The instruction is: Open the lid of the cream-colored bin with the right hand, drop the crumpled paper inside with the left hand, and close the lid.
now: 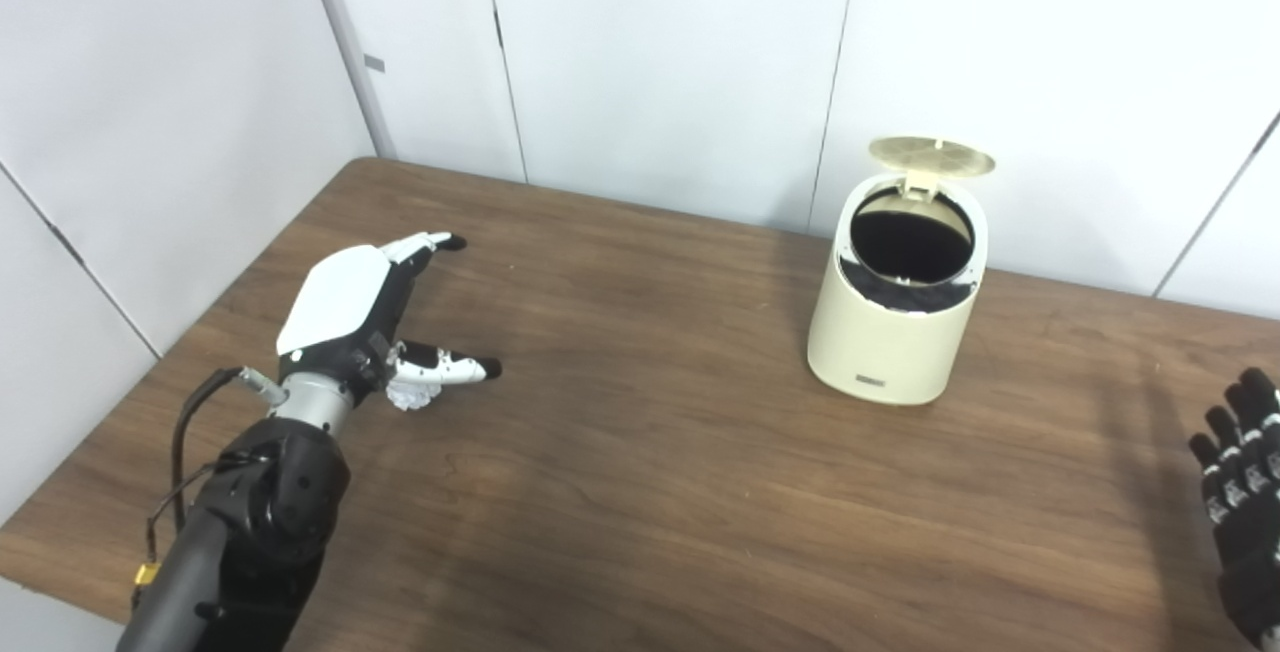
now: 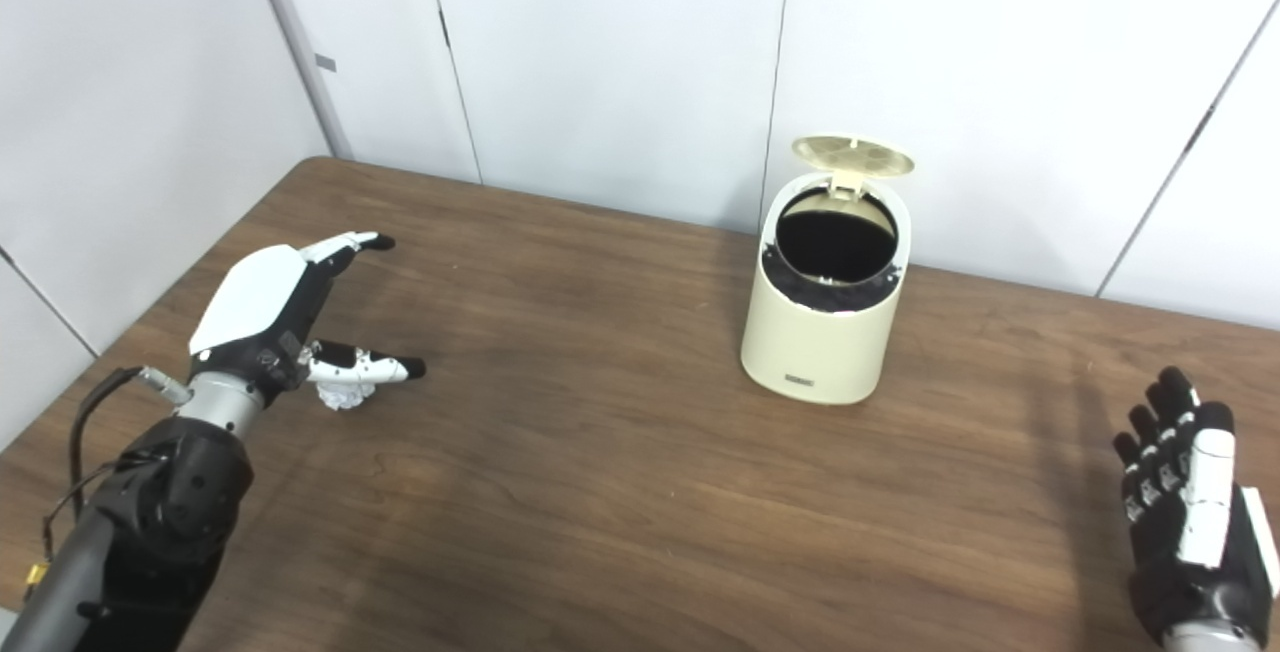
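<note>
The cream-colored bin [image 1: 895, 332] stands at the back right of the table with its round lid [image 1: 932, 156] tipped up and its dark inside showing. My left hand [image 1: 350, 312] hovers at the left, open, fingers and thumb spread. The crumpled white paper [image 1: 412, 394] lies on the table just under the thumb, mostly hidden by the hand; nothing grips it. My right hand [image 2: 1190, 522] hovers at the lower right edge, well away from the bin, fingers extended and holding nothing.
The brown wooden table [image 1: 640, 492] runs to white wall panels [image 1: 660, 62] right behind the bin. The table's left edge lies close to my left arm [image 1: 240, 542].
</note>
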Tool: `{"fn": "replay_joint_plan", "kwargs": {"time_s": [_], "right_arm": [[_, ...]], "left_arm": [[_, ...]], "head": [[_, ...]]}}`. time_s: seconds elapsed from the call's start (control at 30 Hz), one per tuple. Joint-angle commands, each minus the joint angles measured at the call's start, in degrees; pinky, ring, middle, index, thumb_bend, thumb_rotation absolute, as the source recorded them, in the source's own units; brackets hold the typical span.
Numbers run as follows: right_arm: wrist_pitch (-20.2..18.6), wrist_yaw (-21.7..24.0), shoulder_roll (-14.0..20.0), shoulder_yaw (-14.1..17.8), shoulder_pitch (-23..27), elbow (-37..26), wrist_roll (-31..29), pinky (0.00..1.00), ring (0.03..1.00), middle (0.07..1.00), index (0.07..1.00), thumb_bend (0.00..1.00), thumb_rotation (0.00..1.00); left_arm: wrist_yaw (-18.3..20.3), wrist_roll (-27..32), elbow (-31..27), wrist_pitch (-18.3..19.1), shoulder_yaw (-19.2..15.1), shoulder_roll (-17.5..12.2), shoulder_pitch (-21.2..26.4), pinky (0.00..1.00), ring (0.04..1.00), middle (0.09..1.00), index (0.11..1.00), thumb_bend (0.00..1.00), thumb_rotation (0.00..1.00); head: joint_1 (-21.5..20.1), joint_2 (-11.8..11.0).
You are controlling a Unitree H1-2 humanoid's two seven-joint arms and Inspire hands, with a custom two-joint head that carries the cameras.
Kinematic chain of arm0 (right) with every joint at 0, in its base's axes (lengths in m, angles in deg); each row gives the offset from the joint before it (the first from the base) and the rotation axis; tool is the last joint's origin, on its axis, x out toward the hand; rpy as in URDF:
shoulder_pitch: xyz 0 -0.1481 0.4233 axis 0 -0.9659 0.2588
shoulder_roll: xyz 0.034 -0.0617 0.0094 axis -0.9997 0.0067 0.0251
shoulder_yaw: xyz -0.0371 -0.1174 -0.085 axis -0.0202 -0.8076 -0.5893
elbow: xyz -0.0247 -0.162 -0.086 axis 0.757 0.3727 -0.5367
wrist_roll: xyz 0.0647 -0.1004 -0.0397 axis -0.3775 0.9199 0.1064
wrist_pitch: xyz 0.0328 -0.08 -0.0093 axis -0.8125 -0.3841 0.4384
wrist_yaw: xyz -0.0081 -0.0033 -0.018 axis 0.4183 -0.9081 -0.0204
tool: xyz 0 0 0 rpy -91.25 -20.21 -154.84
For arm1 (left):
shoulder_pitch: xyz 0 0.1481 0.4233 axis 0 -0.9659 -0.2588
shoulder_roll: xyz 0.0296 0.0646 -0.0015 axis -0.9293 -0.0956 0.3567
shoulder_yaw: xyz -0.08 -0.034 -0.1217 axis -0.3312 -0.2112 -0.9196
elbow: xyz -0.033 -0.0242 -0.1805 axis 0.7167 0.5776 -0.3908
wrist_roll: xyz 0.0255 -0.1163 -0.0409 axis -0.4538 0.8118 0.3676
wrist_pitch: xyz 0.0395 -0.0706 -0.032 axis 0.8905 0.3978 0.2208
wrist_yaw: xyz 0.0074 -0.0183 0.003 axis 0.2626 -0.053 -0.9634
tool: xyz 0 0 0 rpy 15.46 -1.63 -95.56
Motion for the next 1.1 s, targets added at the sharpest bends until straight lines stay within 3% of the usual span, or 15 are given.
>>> {"fn": "replay_joint_plan", "kwargs": {"time_s": [0.0,0.17,0.5,0.83,1.07], "right_arm": [[2.3,0.5,0.8,0.5,1.4,-1.6,-0.1,1.0,1.0,1.0,0.976,0.38,0.99],[2.0,0.0,0.5,0.9,1.7,-1.4,-0.3,1.0,0.991,0.993,0.968,0.38,0.99],[1.0,-0.2,0.1,1.0,1.5,-2.1,-0.7,1.0,0.987,0.989,0.965,0.38,0.98],[0.8,-0.4,-0.1,1.2,1.5,-2.3,-1.0,1.0,0.986,0.988,0.965,0.38,0.95],[0.2,-0.7,-0.5,1.5,1.4,-2.9,-2.0,1.0,0.982,0.981,0.962,0.37,0.94]], "left_arm": [[0.6,-0.9,-0.6,0.7,-1.0,-2.2,0.2,0.79,0.903,0.917,0.875,0.96,0.25],[2.3,-1.6,0.6,1.8,-1.2,-2.7,-0.2,0.8,0.904,0.909,0.868,0.92,0.21],[4.8,-3.4,2.7,2.3,-1.9,-2.8,-0.2,0.81,0.928,0.91,0.857,0.88,0.26],[7.9,-5.6,3.8,2.4,-3.8,0.2,0.8,0.85,0.937,0.908,0.848,0.85,0.19],[10.7,-8.0,3.7,2.4,-4.8,1.5,1.2,0.8,0.909,0.918,0.85,0.83,0.16]], "head": [[0.1,0.1],[-0.1,0.2],[-0.1,0.3],[-0.5,0.5],[-0.6,0.6]]}}
